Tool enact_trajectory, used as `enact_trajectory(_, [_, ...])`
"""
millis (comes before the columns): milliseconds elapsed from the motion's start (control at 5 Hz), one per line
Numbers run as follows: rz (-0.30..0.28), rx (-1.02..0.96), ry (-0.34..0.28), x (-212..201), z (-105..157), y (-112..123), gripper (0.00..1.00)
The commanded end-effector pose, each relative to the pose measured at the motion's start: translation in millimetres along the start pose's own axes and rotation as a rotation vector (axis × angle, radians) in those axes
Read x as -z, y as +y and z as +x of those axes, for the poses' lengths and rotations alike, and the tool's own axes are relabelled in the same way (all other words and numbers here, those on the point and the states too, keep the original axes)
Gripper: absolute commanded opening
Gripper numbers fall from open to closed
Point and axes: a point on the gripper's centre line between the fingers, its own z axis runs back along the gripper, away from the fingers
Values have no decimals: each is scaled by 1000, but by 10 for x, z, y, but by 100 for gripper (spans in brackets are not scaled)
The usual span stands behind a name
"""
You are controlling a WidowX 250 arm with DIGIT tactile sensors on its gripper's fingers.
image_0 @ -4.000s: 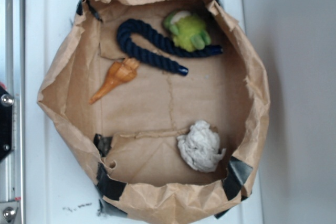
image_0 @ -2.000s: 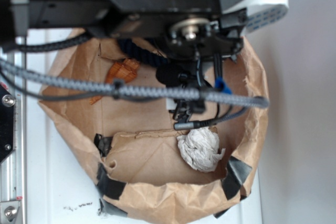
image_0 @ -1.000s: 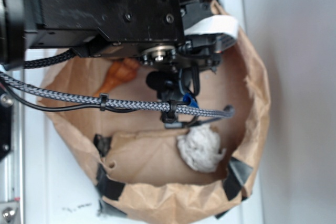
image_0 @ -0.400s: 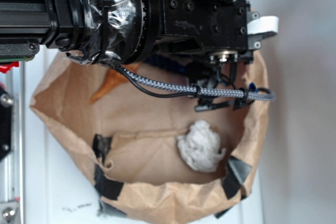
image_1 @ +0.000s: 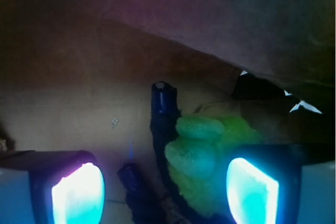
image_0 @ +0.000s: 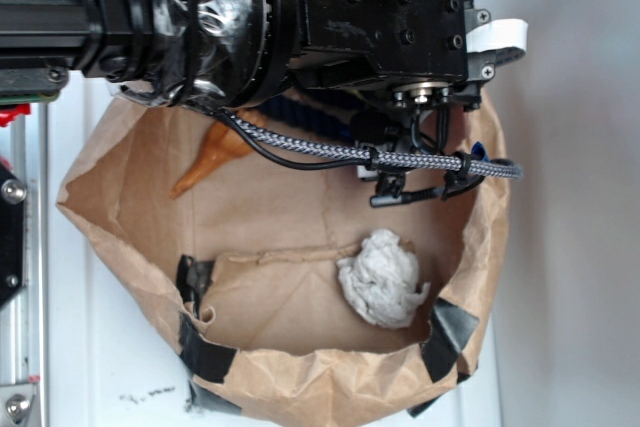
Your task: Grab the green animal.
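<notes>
In the wrist view the green animal [image_1: 202, 158], a fuzzy lime-green plush, lies between my two glowing pads, nearer the right pad [image_1: 251, 190] than the left pad [image_1: 77, 193]. My gripper [image_1: 165, 192] stands open around it, with a gap only on the left side. A dark blue rope [image_1: 163, 108] runs under and beside the plush. From the exterior view the black arm [image_0: 300, 17] covers the back of the brown paper bag [image_0: 130, 247] and hides the green animal.
An orange cone-shaped shell toy [image_0: 205, 162] pokes out from under the arm at the bag's left. A crumpled white paper ball [image_0: 382, 277] lies at the front right. Bag walls rise all around, with black tape [image_0: 205, 357] at the front corners.
The arm came in over the bag from the left and settled over its back right corner, hiding the plush and rope. In the last half second it barely shifted.
</notes>
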Motion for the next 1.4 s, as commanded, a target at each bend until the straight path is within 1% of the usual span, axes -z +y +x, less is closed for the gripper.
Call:
enact_trajectory(0, [25,-8,-81,-534,-22,330,100])
enact_trajectory(200, [92,-63,-144,-508,-76,425,100])
enact_trajectory(400, [161,-88,-148,-354,-74,454,100])
enact_trajectory(600, [200,-88,-145,-239,-53,390,100])
enact_trajectory(800, [253,-106,-172,-152,-31,342,100])
enact_trajectory(1000, [241,-101,-165,-81,-11,313,100])
enact_trajectory(1200, [178,-71,-136,-101,-19,266,100])
